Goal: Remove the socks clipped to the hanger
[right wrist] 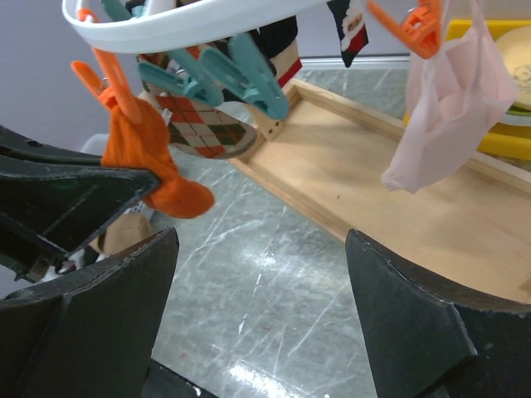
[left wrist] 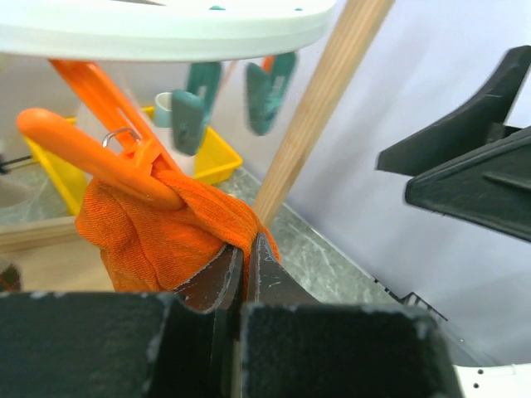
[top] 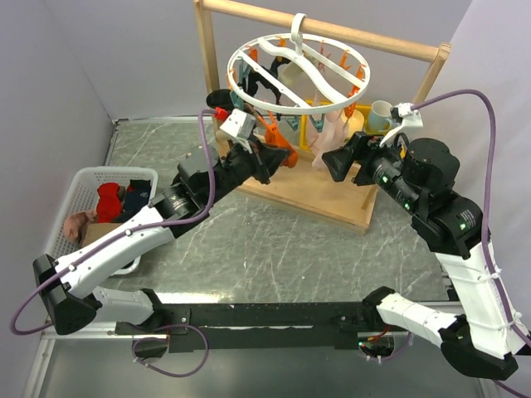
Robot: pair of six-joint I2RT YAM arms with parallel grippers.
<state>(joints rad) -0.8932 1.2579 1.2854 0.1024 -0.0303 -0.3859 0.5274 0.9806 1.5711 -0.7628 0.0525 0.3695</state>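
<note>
Jaws of the left gripper pinch the orange sock, hung by a clip at 7 o'clock on the hanger, seemingly to tug it free; the right gripper gapes empty near the pink sock.

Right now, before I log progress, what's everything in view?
hanger: one, white, hooked on rail.
wooden frame: one, light wood, far side.
orange sock: one, orange, clipped.
pale pink sock: one, pink, clipped.
argyle sock: one, brown-patterned, hanging.
basket: one, white, left; holds red sock and others.
yellow tray: one, yellow, far side.
mug: one, pale, far right.
table: one, grey marble.
left gripper: black, shut on orange sock.
right gripper: black, open, below hanger.
</note>
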